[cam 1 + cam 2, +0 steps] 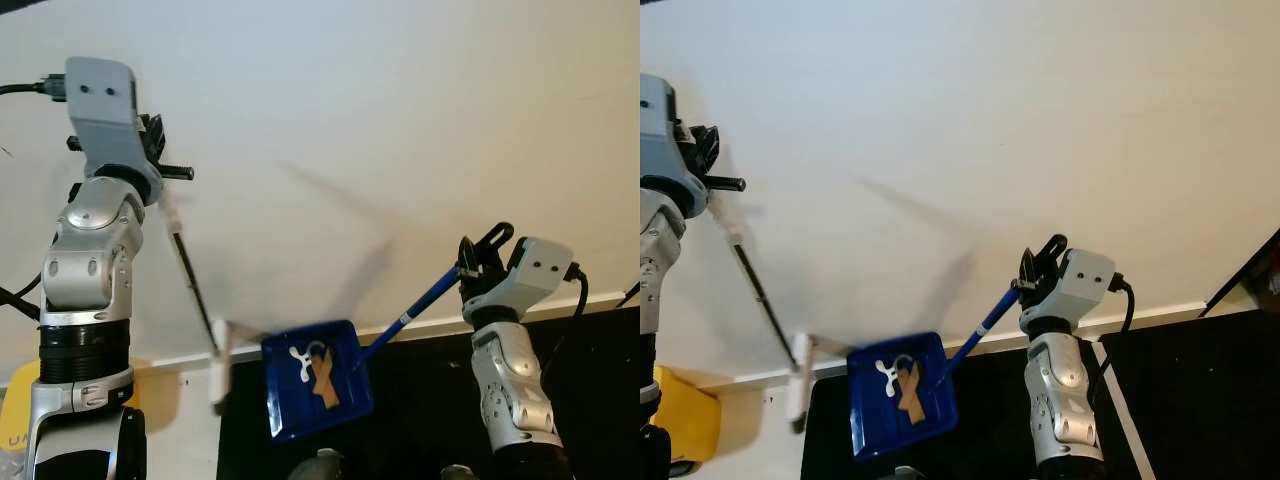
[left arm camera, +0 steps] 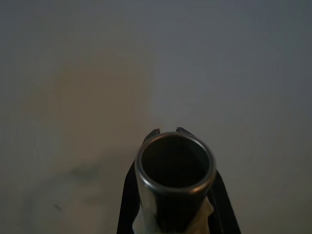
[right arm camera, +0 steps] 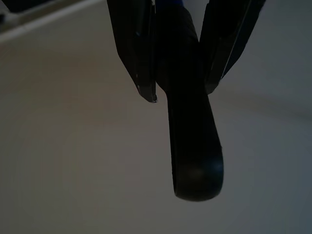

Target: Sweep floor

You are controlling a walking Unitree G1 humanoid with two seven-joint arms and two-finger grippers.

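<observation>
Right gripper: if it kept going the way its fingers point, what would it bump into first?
Probably the white wall. The right gripper, shut on the blue dustpan handle, points roughly level toward it with nothing between, though the depth is unclear.

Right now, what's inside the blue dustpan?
Inside the blue plastic dustpan lie a white branching scrap and a flat tan strip, side by side. Any small dust cannot be made out.

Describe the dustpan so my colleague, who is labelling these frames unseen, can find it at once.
Start at the white wall and follow it down to the baseboard, where the black floor begins. The dustpan hangs there on a blue handle gripped by the right claw. It alone is blue, carrying white and tan scraps.
</observation>
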